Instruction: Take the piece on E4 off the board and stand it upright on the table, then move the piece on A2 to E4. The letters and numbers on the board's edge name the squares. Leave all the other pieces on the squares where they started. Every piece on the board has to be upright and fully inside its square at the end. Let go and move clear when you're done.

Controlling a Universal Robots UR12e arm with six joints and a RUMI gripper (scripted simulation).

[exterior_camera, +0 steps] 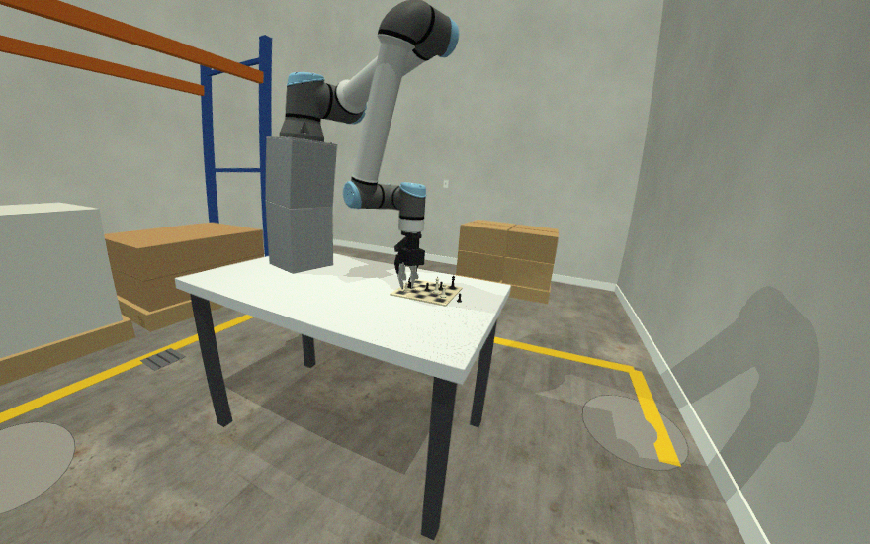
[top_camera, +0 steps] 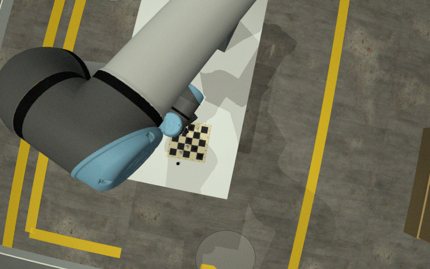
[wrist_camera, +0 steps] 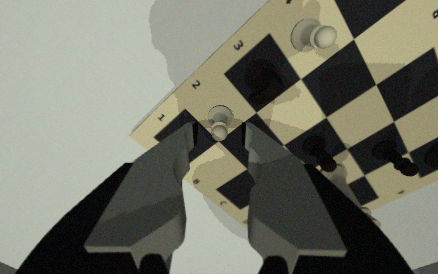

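Over board [top_camera: 189, 159] [exterior_camera: 418, 299] [wrist_camera: 176, 101] at A2, hovers w/ pincer [top_camera: 185, 131] [exterior_camera: 408, 281] [wrist_camera: 219, 124] slightly spread, gripping nothing, tips apart nr upright wht pawn [exterior_camera: 405, 287] [wrist_camera: 220, 122] on A2. Also shows blk pc [top_camera: 177, 163] [exterior_camera: 459, 297] upright on counter [top_camera: 216, 180] [exterior_camera: 330, 311] [wrist_camera: 51, 75], off board, just beside edge.

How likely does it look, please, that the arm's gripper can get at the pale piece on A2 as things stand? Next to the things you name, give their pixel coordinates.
Probably yes: the gripper [exterior_camera: 407, 283] [wrist_camera: 219, 124] hovers with its fingers apart, and nothing seems to block the pale piece [wrist_camera: 219, 116], which shows between them in the wrist view.

Warehouse w/ floor lines (& pallet rack [exterior_camera: 265, 135]).
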